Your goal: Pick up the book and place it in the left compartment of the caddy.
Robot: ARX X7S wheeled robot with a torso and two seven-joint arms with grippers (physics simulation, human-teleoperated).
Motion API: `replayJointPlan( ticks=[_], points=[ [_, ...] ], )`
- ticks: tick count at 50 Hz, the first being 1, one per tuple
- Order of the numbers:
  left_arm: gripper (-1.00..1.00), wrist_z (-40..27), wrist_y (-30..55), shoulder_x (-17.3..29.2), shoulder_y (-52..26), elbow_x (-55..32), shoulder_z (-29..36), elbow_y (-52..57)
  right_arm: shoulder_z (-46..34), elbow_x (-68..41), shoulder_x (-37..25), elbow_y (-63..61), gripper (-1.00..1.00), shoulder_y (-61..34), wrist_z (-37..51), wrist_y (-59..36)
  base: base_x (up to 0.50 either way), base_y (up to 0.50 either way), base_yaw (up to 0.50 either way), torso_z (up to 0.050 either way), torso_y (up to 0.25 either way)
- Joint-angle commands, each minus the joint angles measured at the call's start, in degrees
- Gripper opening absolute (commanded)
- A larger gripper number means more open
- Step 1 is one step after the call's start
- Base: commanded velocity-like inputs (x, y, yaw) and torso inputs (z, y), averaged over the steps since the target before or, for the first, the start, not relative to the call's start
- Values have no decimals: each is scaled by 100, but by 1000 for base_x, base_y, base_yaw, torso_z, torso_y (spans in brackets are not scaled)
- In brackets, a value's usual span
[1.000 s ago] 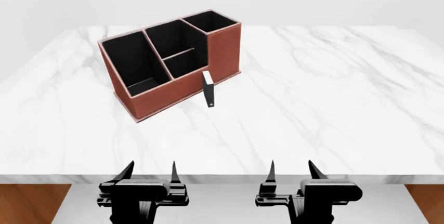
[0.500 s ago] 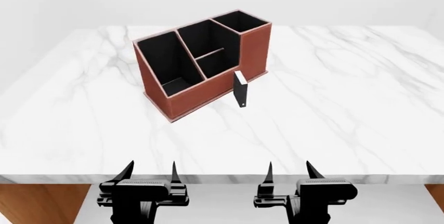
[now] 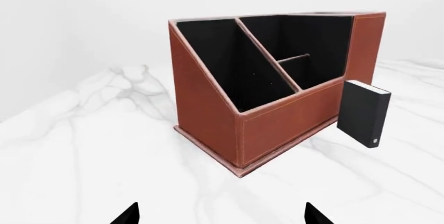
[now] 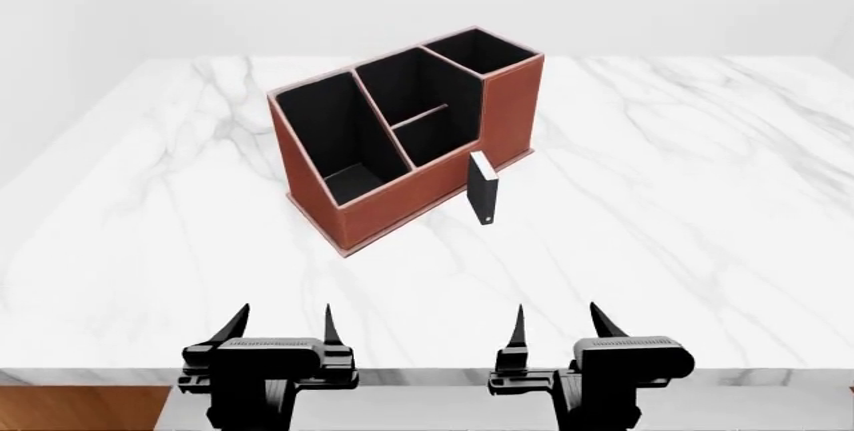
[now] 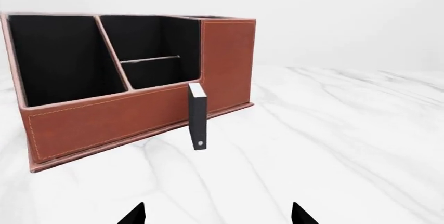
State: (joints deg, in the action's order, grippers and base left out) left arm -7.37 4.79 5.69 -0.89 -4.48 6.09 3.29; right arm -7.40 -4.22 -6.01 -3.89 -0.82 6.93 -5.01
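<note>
The small black book (image 4: 483, 188) stands upright on the marble table, just in front of the caddy's front wall, spine with a tiny light mark facing me. It also shows in the left wrist view (image 3: 363, 113) and the right wrist view (image 5: 197, 115). The reddish-brown caddy (image 4: 441, 176) sits turned at an angle, its tall end at the far right. Its left compartment (image 4: 334, 136) is the large black bay. My left gripper (image 4: 284, 326) and right gripper (image 4: 557, 324) are both open and empty at the table's near edge, well short of the book.
The white marble table (image 4: 667, 201) stretches wide around the caddy. Its near edge (image 4: 427, 376) lies just under my grippers. A plain pale wall stands behind the table.
The view has shifted, so the caddy and book now sit more to the right and lower in the head view. Both grippers stay open and low.
</note>
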Motion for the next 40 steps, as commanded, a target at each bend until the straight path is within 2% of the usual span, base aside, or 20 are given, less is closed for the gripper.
replayJointPlan(
  ticks=[1,3,4,5,7,8,9,10,11,12,13,15,37,40],
  points=[
    [100,-456,2975,350,-553,194,152,2949,205,-525,-289,-2427,100,-268,117,-2030,0,0,0,0,0],
    [100,-457,3637,161,-952,-181,-175,3628,391,-758,-290,-3095,100,-474,243,-2655,0,0,0,0,0],
    [100,-491,4272,466,-1281,183,326,4007,500,-849,-312,-3537,100,-579,357,-3054,0,0,0,0,0],
    [100,-673,4439,582,-1438,505,567,4130,482,-802,-353,-3641,100,-588,399,-3120,0,0,0,0,0],
    [100,-513,4972,160,-1711,-34,-71,4458,496,-716,-398,-3763,100,-539,459,-3029,0,0,0,0,0],
    [100,-514,5064,193,-1753,-28,-48,4496,498,-662,-410,-3784,100,-528,510,-3027,0,0,0,0,0],
    [100,-610,4692,269,-1572,117,-3,4396,517,-658,-440,-3789,100,-409,474,-2863,0,0,0,0,0],
    [100,-521,4595,176,-1489,-67,-185,4285,542,-712,-440,-3754,100,-374,442,-2839,0,0,0,0,0],
    [100,-621,4748,292,-1592,135,45,4120,560,-758,-437,-3675,100,-343,412,-2814,0,0,0,0,0],
    [100,-611,4496,366,-1527,188,122,4091,545,-712,-438,-3598,100,-319,420,-2705,0,0,0,0,0],
    [100,-613,4434,297,-1514,112,18,4093,558,-687,-421,-3535,100,-296,441,-2600,0,0,0,0,0],
    [100,-565,4424,265,-1513,14,-40,4054,757,-971,-351,-3440,100,-266,355,-2503,412,0,0,0,0],
    [100,-644,4338,308,-1591,-161,-286,3927,610,-1016,-479,-3414,100,-286,382,-2520,500,0,0,0,0],
    [100,-645,4341,313,-1587,-192,-299,3949,596,-1037,-487,-3415,100,-252,371,-2475,0,0,0,0,6]
  ],
)
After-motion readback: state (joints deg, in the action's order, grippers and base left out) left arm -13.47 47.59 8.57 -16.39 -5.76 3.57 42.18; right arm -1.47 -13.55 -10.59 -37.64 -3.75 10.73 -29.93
